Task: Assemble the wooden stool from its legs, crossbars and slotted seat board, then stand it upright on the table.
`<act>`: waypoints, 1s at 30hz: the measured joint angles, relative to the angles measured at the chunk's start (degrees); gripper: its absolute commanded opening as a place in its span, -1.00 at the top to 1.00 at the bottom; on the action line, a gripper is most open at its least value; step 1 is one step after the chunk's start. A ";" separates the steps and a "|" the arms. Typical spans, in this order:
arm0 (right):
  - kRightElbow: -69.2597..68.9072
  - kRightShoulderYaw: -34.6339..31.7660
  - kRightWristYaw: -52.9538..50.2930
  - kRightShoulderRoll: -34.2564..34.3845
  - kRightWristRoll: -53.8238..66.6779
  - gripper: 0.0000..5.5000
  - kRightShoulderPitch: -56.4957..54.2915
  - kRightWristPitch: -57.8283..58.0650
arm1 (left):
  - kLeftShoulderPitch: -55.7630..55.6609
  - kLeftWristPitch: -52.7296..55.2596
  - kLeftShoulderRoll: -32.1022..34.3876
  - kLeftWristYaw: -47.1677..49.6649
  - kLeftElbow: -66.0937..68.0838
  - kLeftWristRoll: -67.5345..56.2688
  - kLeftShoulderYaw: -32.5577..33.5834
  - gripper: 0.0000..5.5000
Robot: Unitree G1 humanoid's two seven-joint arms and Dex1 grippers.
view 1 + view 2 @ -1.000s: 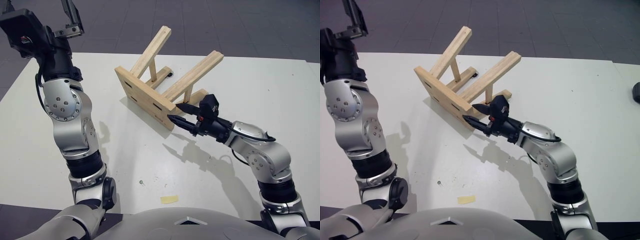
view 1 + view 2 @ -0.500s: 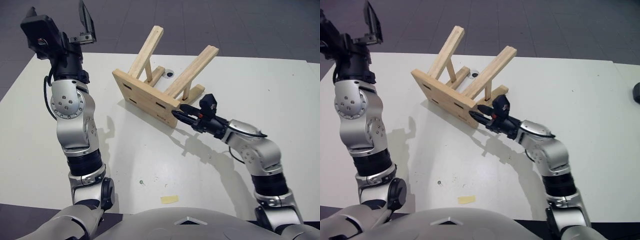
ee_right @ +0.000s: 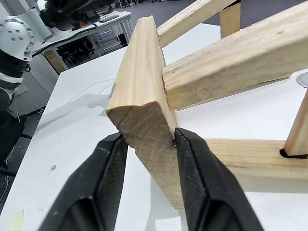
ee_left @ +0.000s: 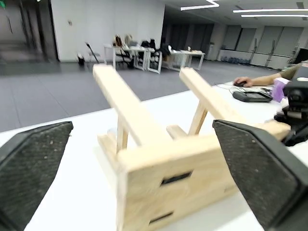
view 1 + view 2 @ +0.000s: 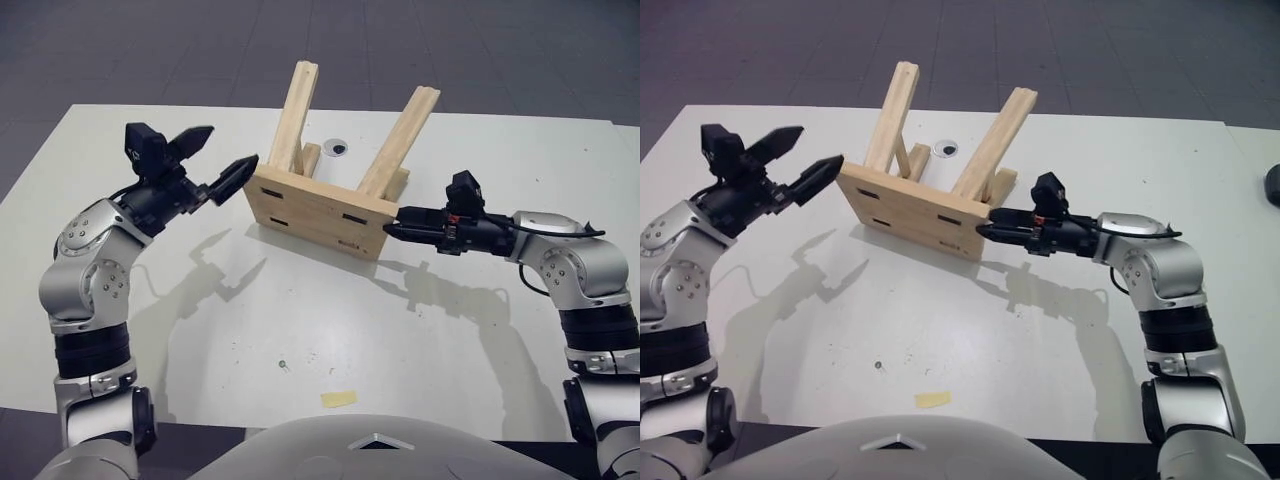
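On table (image 5: 300,330) | right jaws clamp seat board (image 3: 142,91) corner | left jaws wide, apart

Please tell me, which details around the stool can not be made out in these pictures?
1. Lower legs: eye views, mostly hidden behind the seat board.
2. Whether the left gripper touches the seat board: eye views, gap too small to judge.
3. Dark speck on the table: eye views, too small to identify.
4. Board corner inside the right gripper: eye views, covered by its fingers.
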 measured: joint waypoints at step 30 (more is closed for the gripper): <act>2.95 2.31 8.09 -3.16 -0.94 0.45 -4.40 3.31 | -5.56 -0.88 4.34 -16.43 11.69 3.34 -9.32 -0.11</act>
